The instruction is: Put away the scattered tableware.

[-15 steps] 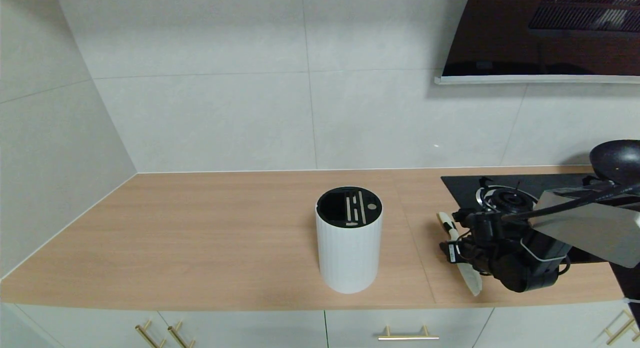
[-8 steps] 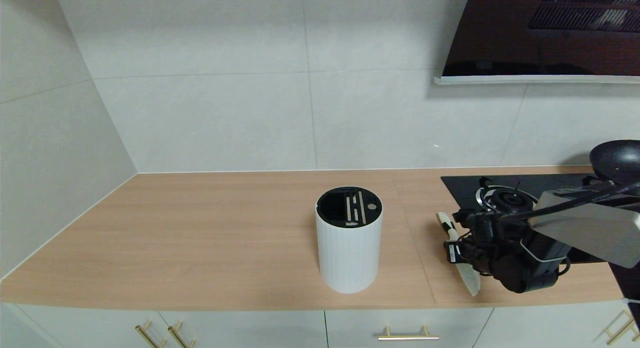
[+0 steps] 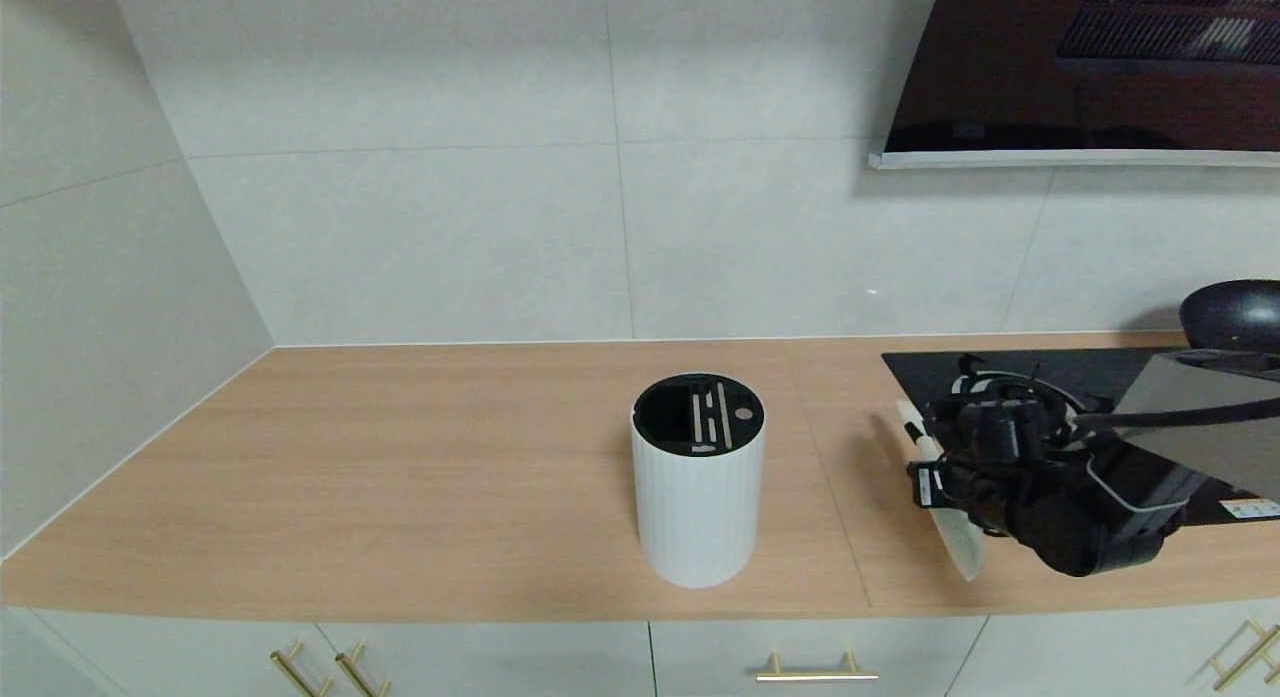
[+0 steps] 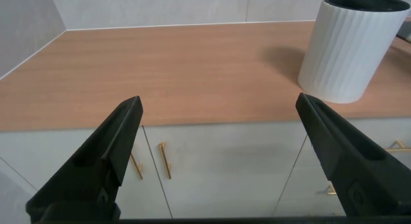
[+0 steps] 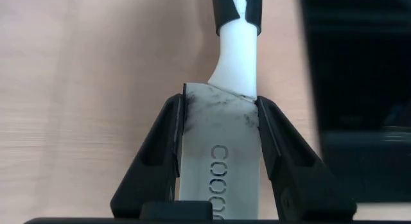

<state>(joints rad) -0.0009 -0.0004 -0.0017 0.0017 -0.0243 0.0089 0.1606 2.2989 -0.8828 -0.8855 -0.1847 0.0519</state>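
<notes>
White flat knife [image 5: 232, 57] pinched in right claw [image 5: 220, 121].

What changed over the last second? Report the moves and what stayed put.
The right gripper closed on the white knife and carried it a little toward the robot's right and upward in the head view. The knife seems to be lifting off the countertop. The white ribbed holder stayed where it was.

Here's the right arm [image 3: 1195, 432]: a flat grey link, black cables looping over a bulky black wrist. The right gripper [image 5: 220, 150] has matte black angular fingers, and the left gripper [image 4: 217, 115] has black wedge-shaped ones.
</notes>
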